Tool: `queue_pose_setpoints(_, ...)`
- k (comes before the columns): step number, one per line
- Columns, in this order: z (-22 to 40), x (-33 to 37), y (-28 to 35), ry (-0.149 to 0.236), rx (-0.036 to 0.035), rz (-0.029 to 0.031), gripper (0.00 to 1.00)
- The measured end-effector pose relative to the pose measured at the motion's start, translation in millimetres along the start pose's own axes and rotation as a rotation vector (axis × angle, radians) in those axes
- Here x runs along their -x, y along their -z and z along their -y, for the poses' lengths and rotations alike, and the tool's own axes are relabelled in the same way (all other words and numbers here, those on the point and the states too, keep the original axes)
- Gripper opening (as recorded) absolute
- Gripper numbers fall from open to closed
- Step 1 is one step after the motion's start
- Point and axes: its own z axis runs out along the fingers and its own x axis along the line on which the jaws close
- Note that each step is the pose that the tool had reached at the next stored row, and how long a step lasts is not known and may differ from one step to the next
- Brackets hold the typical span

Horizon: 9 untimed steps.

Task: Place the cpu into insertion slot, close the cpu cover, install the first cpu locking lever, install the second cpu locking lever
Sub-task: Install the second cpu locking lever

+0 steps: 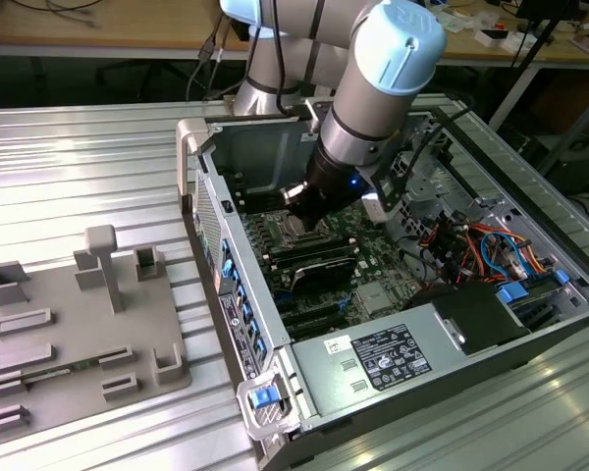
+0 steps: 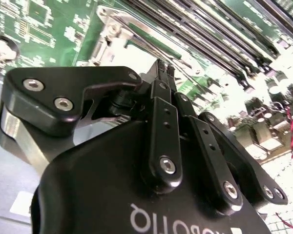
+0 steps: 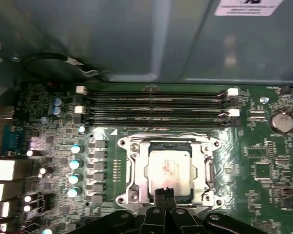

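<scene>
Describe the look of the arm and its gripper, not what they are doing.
The arm is a silver-grey tube with rounded joints capped in light blue, and black cables run down its side in the exterior view. A small blue light glows near its black wrist. The gripper is matte black, with linked finger bars pinned by silver screws and white lettering on its body.

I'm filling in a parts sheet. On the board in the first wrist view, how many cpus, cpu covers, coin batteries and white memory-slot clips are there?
cpu: 1
cpu cover: 1
coin battery: 1
white memory-slot clips: 4
Total: 7
</scene>
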Motion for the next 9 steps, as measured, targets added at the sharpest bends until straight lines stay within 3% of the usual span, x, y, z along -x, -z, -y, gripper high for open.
queue_pose_setpoints(4, -2.4, 16.8, -0.6, 0.0, 0.0, -0.001, 0.11)
queue_pose_setpoints(9, -4.1, 25.2, -0.7, 0.0, -0.0022, -0.0011, 0.11)
